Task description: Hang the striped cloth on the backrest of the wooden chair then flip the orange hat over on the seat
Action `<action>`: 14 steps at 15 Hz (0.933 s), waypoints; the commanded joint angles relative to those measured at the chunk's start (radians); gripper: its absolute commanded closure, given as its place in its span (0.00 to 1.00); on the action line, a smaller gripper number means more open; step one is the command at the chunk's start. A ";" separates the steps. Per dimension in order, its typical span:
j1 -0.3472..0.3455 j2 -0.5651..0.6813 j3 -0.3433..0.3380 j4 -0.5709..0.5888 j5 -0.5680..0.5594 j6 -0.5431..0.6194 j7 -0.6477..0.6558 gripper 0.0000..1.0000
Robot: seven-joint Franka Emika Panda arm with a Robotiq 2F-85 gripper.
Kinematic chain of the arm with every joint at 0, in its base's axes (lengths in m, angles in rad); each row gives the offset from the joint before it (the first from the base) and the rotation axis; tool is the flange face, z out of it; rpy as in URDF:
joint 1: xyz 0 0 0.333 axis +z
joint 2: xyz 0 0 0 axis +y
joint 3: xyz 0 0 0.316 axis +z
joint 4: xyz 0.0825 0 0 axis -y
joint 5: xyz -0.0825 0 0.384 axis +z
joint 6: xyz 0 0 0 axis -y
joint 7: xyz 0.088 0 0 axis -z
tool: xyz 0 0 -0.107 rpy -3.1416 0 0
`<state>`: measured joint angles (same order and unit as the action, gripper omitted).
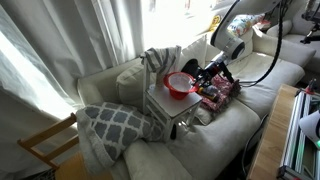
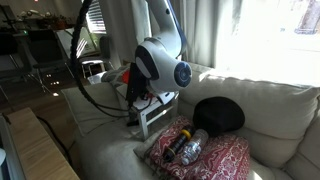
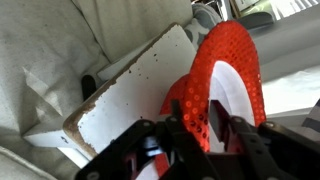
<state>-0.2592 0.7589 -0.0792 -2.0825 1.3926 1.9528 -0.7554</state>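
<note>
The small whitish wooden chair (image 1: pixel 165 103) stands on the sofa; its seat shows in the wrist view (image 3: pixel 135 90). The striped cloth (image 1: pixel 160 58) hangs over its backrest. The orange hat (image 1: pixel 180 83) lies on the seat with its pale inside and orange rim facing up. In the wrist view the hat (image 3: pixel 225 60) is tilted up on edge. My gripper (image 3: pixel 198 125) is closing on the hat's rim at the side of the seat; it also shows in an exterior view (image 1: pixel 207 74). In an exterior view the arm hides most of the hat (image 2: pixel 133 78).
A grey lattice pillow (image 1: pixel 115 122) lies next to the chair. A red patterned fabric bundle (image 2: pixel 210 158) with a silvery object (image 2: pixel 190 146) and a black rounded object (image 2: pixel 217 115) lie on the sofa. A tan wooden chair (image 1: pixel 45 145) stands beside the sofa.
</note>
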 commanded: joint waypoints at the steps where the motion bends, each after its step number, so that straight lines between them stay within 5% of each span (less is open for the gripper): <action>1: 0.018 0.013 -0.017 0.019 0.019 -0.024 -0.024 0.95; 7: 0.103 -0.133 -0.027 -0.021 -0.104 -0.047 0.075 0.99; 14: 0.237 -0.380 -0.021 -0.019 -0.496 -0.007 0.512 0.99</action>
<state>-0.0794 0.4890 -0.0981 -2.0738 1.0388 1.9195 -0.4164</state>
